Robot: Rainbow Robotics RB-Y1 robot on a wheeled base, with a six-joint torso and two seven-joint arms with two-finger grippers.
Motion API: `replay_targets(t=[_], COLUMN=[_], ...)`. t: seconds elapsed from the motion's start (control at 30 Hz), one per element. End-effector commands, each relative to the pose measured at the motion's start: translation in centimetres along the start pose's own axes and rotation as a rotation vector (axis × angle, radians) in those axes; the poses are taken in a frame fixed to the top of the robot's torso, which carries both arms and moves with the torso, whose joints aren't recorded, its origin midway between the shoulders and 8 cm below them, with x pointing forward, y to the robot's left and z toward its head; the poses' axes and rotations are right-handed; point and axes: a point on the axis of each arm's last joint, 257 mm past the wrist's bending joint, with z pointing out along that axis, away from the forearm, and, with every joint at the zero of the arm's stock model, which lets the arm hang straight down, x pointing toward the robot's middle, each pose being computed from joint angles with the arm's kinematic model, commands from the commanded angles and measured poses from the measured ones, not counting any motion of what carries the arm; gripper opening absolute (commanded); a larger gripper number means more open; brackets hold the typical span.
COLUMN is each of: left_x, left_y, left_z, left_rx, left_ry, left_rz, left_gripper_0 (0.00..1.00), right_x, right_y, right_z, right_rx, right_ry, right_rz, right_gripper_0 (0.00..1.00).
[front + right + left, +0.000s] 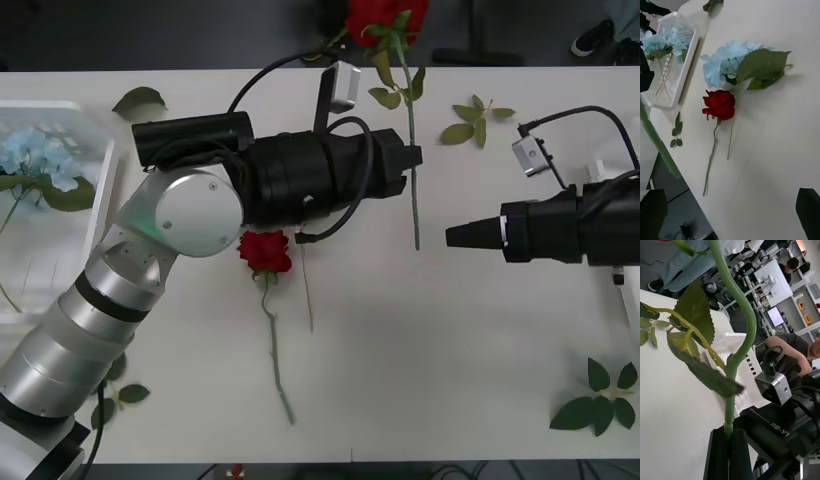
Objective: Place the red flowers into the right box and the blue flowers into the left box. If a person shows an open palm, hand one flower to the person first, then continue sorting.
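Calls for a carry rightward over the white table (480,340), judging by the layout. Puts the white plastic right box (739,352) off to the right of the left gripper (412,165), beyond the right gripper (450,237), hanging nearer that box, fingers apart and empty. Shows black fingers pinched on the long green stem of a deep red artificial rose (385,15), bloom at the far edge, stem running back toward the robot. Reads "RB-Y1" in white lettering (784,429) on the right arm.
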Motion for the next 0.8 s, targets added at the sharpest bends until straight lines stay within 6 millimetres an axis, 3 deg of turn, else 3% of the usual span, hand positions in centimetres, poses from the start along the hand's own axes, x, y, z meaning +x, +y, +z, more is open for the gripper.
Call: replay_targets(t=[0.03, 0.3, 0.6, 0.7, 0.8], left_x=[-1.9, -1.5, -1.3, -1.3, -1.3], left_y=[-1.5, -1.5, -1.2, -1.2, -1.2], left_z=[0.0, 0.6, 0.7, 0.7, 0.8], left_rx=[0.019, 0.007, -0.008, -0.010, -0.011], left_ry=[-0.029, -0.029, -0.019, -0.021, -0.020], left_rz=[0.038, 0.068, 0.090, 0.099, 0.101], left_gripper_0=[0.00, 0.00, 0.00, 0.00, 0.00], right_x=[-2.0, -3.8, -4.4, -4.8, -5.2], right_y=[2.1, 4.4, 5.4, 5.7, 5.8], right_z=[0.8, 3.5, 4.3, 4.5, 4.7], right_rx=[-0.070, -0.157, -0.195, -0.200, -0.202], right_ry=[-0.072, -0.186, -0.217, -0.240, -0.260], right_rz=[0.056, 0.127, 0.150, 0.153, 0.156], right_gripper_0=[1.00, 1.00, 0.98, 0.74, 0.22])
